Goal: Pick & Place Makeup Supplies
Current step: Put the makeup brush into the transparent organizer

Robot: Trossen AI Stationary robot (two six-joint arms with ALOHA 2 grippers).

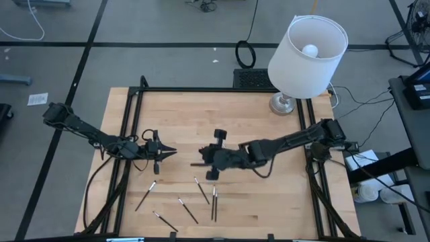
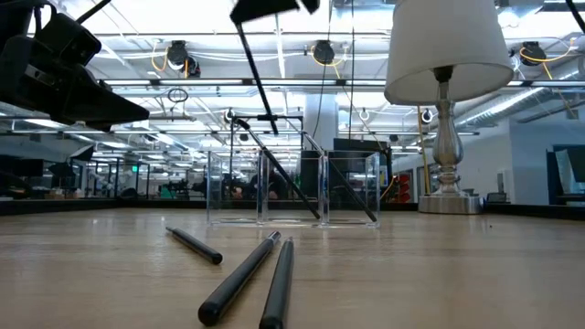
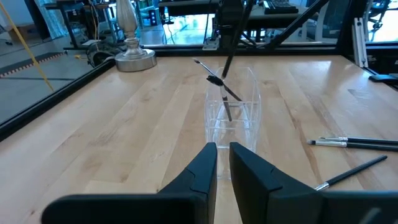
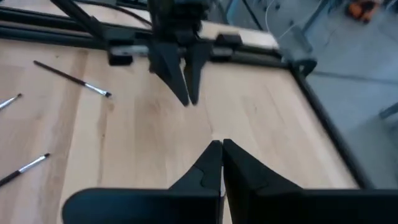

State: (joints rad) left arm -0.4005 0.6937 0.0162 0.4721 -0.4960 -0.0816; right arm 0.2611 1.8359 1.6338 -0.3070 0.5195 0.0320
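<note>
Thin dark sticks (image 1: 213, 202) with silvery tips, scattered on table (image 1: 269, 202). Right gripper (image 1: 201, 163) pinching one stick; left gripper (image 1: 171, 152) slightly open. Clear tray (image 2: 292, 187) plain in low and left wrist views.

A white-shaded lamp (image 1: 308, 47) stood at the table's (image 1: 269, 202) upper right. 1 clear plastic tray (image 2: 292, 187) sat mid-frame in the low view.

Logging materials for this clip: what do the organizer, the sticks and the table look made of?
Organizer: clear hard plastic or acrylic, since the room shows through its walls. Sticks: matte black shafts, with silvery, likely metal ends. Table: pale wood planks with visible grain, butcher-block style.
</note>
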